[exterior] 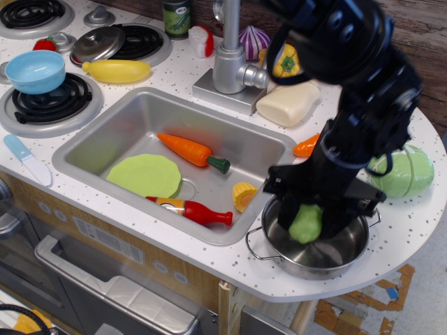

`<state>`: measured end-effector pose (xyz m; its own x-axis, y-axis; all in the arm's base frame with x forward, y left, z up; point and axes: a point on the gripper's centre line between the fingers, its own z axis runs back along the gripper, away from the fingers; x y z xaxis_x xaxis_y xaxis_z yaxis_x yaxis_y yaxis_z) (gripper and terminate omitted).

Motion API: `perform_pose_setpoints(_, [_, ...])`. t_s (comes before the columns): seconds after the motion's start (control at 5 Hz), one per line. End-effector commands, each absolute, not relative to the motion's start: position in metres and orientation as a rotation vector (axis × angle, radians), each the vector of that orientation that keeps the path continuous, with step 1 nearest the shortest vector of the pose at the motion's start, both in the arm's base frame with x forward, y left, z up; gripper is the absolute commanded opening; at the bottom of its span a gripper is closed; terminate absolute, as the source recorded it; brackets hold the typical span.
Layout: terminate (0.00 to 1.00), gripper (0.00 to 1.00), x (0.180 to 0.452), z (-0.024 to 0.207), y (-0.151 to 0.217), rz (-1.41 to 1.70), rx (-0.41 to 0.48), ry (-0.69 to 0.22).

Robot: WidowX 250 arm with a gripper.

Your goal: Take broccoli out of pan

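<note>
The broccoli (306,223) is a small lumpy light-green toy held between my black fingers, just above the inside of the pan (318,252). The pan is a shiny steel pot with wire loop handles at the counter's front right edge. My gripper (307,222) is shut on the broccoli, and the arm comes down from the upper right, hiding the pan's far rim.
The sink basin (105,136) holds a carrot (190,150), a green disc (145,174), a ketchup bottle (192,209) and a yellow piece (244,195). A pale-green cabbage (408,171) lies right of the arm. A white bottle (288,102) and the faucet (230,59) stand behind.
</note>
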<state>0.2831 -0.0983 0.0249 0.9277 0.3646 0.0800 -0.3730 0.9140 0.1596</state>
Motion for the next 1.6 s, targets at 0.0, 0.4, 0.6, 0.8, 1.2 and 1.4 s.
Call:
perform_pose_setpoints(0.0, [0.0,0.0,0.319,0.088,-0.084,0.335,0.175,-0.049])
perform_pose_setpoints(0.4, [0.0,0.0,0.37,0.069,-0.061,0.251,0.135,-0.1])
perform_pose_setpoints(0.6, [0.0,0.0,0.375,0.055,-0.067,0.255,0.109,-0.112])
perform_pose_setpoints(0.8, [0.0,0.0,0.371,0.045,-0.075,0.26,0.094,-0.121])
perform_pose_setpoints(1.2, [0.0,1.0,0.362,0.018,-0.076,0.243,0.059,-0.188])
perform_pose_setpoints(1.4, [0.0,1.0,0.362,0.018,-0.076,0.243,0.059,-0.188])
